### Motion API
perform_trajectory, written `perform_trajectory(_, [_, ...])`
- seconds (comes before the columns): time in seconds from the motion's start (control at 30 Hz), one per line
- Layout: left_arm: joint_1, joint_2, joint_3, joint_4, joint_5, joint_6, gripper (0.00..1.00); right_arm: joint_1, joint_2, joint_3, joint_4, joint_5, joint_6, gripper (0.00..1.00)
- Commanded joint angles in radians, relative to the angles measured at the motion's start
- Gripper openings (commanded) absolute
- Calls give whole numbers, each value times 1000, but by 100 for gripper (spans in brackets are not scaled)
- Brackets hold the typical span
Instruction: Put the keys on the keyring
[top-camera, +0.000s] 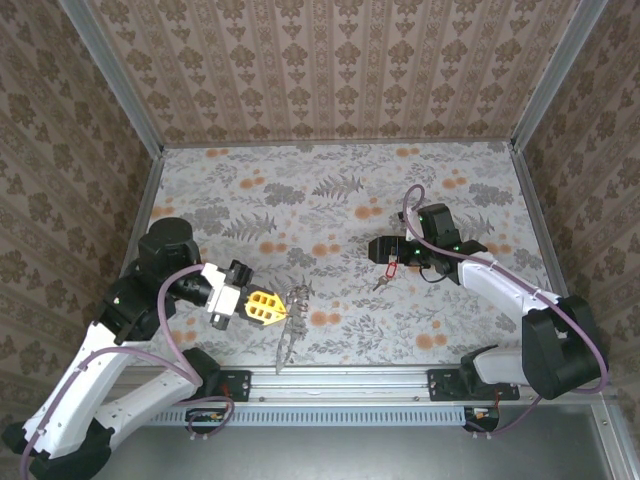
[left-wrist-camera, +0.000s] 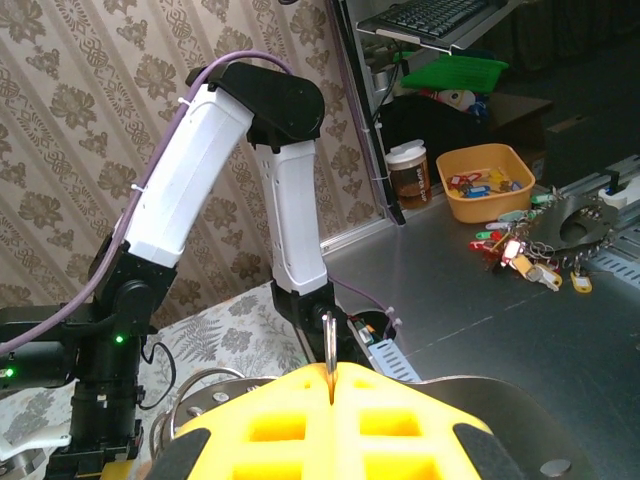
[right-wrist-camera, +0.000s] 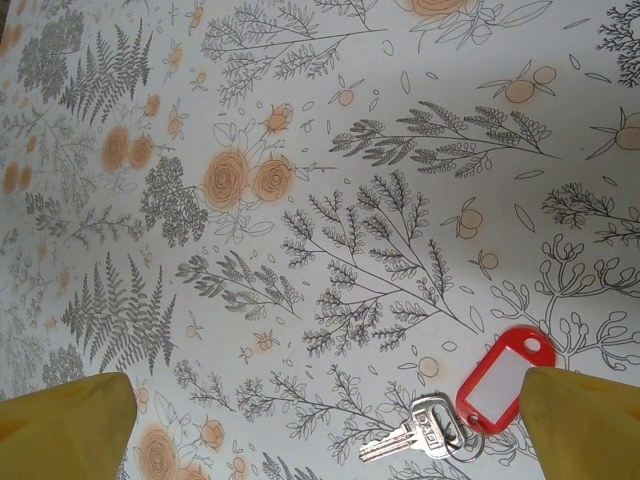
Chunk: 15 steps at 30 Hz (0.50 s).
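The keys lie on the floral table: a small silver key (right-wrist-camera: 415, 437) joined to a red oblong tag (right-wrist-camera: 505, 377), also seen from above as the tag (top-camera: 392, 266) and key (top-camera: 380, 285). My right gripper (right-wrist-camera: 325, 430) hovers over them, open wide, with one yellow finger (right-wrist-camera: 65, 420) far to the left and the other finger (right-wrist-camera: 585, 420) beside the tag. The keyring (top-camera: 290, 325), a thin brown-grey hoop, is seen edge-on (left-wrist-camera: 329, 345) and stands upright. My left gripper (top-camera: 268, 308) holds it near the table's front, its yellow fingers (left-wrist-camera: 290, 420) shut on its rim.
Patterned walls (top-camera: 330, 70) close in the table on three sides, and an aluminium rail (top-camera: 350, 385) runs along the near edge. Beyond the table, an orange tub (left-wrist-camera: 487, 180) and a pile of key tags (left-wrist-camera: 525, 255) sit on a grey surface.
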Motion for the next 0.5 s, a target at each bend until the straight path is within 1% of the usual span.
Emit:
perform_trajectory(0.0, [11, -6, 14, 27, 56, 17, 0, -13, -7, -10, -12, 1, 16, 99])
perform_trajectory(0.23, [14, -14, 10, 40, 66, 9, 0, -16, -15, -23, -24, 2, 15, 99])
perform_trajectory(0.47, [14, -25, 3, 62, 78, -7, 0, -16, -56, -52, -31, 12, 22, 99])
